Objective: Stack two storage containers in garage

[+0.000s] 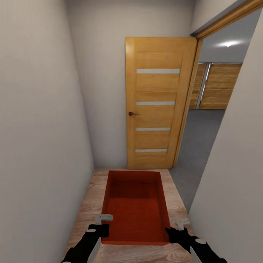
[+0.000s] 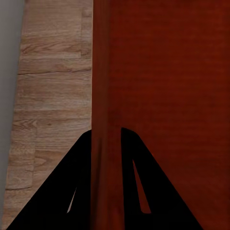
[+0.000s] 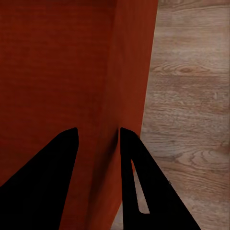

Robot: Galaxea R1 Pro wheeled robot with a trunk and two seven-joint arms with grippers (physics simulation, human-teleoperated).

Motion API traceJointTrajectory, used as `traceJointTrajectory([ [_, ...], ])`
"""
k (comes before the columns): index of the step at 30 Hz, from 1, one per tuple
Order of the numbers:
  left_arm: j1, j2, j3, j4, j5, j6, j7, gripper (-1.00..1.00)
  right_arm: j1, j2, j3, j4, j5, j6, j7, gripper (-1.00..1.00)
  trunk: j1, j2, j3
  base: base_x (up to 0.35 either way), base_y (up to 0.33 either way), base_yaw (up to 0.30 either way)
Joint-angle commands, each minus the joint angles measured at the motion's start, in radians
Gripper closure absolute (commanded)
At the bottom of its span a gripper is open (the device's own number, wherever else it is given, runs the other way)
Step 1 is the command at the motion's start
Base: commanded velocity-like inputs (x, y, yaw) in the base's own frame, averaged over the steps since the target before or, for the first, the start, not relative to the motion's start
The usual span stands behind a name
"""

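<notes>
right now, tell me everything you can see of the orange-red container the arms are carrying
The storage container is an orange-red, lidless rectangular box with thin plain walls and nothing visible inside. It sits level above the wood-plank floor, long side pointing at the wooden door. The left gripper clamps its left wall, the right gripper its right wall, fingers straddling each.

1. The storage container (image 1: pixel 136 206) is orange-red, inside and out, with plain walls.
2. The wood-plank floor (image 1: pixel 96 186) is light brown with darker grain lines.
3. The door (image 1: pixel 157 104) is honey-orange wood crossed by 4 pale horizontal strips.
4. The corridor walls (image 1: pixel 40 120) are plain pale grey.
5. Beyond the doorway, the garage floor (image 1: pixel 199 135) is dark grey, and the slatted doors (image 1: pixel 221 87) there are orange-brown wood.
6. The left gripper (image 1: pixel 99 231) and right gripper (image 1: pixel 178 233) are black.
</notes>
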Motion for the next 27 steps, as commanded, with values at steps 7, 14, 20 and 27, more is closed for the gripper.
traceJointTrajectory([
  [7, -0.001, -0.001, 0.062, -0.025, -0.014, 0.007, 0.003, 1.00, 0.000, -0.002, 0.008, -0.002, 0.002, 0.003, 0.001, 1.00, 0.001, -0.002, -0.002, 0.323, 0.000, 0.000],
  [14, -0.001, -0.001, 0.062, -0.025, -0.014, 0.007, 0.003, 1.00, 0.000, -0.002, 0.008, -0.002, 0.002, 0.003, 0.001, 1.00, 0.001, -0.002, -0.002, 0.323, 0.000, 0.000],
  [20, -0.001, -0.001, 0.062, -0.025, -0.014, 0.007, 0.003, 1.00, 0.000, -0.002, 0.008, -0.002, 0.002, 0.003, 0.001, 1.00, 0.001, -0.002, -0.002, 0.323, 0.000, 0.000],
  [27, -0.001, -0.001, 0.062, -0.025, -0.014, 0.007, 0.003, 1.00, 0.000, -0.002, 0.008, -0.002, 0.002, 0.003, 0.001, 1.00, 0.001, -0.002, -0.002, 0.323, 0.000, 0.000],
])
